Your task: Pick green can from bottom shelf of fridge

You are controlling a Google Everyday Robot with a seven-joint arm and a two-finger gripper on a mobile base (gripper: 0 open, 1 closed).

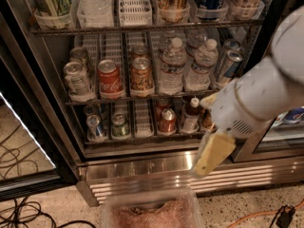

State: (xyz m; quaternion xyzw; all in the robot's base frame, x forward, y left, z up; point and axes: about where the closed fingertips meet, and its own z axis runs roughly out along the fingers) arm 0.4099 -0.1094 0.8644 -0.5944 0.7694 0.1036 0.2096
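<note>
The green can (120, 125) stands upright on the bottom shelf (142, 138) of the fridge (57, 113), second lane from the left. A blue-and-silver can (96, 127) stands to its left and a red-copper can (167, 120) two lanes to its right. My gripper (211, 156), yellowish and hanging from the white arm (259, 96), is in front of the shelf's right end and the steel base. It is well to the right of the green can and lower than it. It holds nothing that I can see.
A brown bottle (191, 115) stands just left of the arm. The middle shelf holds cans and water bottles (172, 66). A clear plastic bin (152, 210) sits on the floor below the louvred base (156, 171). Cables (19, 208) lie at the left.
</note>
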